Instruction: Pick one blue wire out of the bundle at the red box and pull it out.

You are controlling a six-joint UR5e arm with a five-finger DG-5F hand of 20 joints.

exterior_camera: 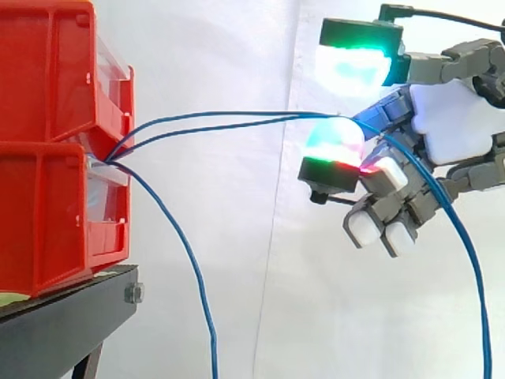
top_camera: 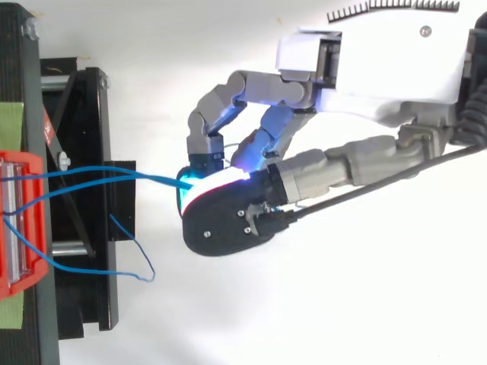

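Hand (exterior_camera: pixel 454 118) comes in from the right, white palm, fingers curled. One lower fingertip stands open, glowing cyan and green with red at its lower edge, and the blue wire (exterior_camera: pixel 229 116) lies over it. Another finger stands apart above, its pad (exterior_camera: pixel 355 63) glowing green and touching nothing. The lower fingers are folded under the palm, pads white.

From above, the hand (top_camera: pixel 365 61) reaches left. The dark back of one fingertip covers the wire, so the contact itself is hidden there. A cyan glow shows at its left edge, where the blue wire (top_camera: pixel 152 179) enters.

To the right of the lower fingertip, the blue wire passes in front of the fingers and drops in a long curve to the lower right corner of the side view.

Left of the hand, the blue wire and a second strand (exterior_camera: pixel 205 130) just beneath it cross the gap almost level, close together. Cannot tell whether the second strand also lies over the lower fingertip. Both run to the slot between the upper red bin (exterior_camera: pixel 47 71) and the lower red bin (exterior_camera: pixel 39 221).

A third strand (exterior_camera: pixel 193 292) leaves the same slot and hangs down, well apart from the hand.

The bins sit stacked on the black stand (exterior_camera: pixel 63 316) at far left, with the white curtain (exterior_camera: pixel 221 47) behind.
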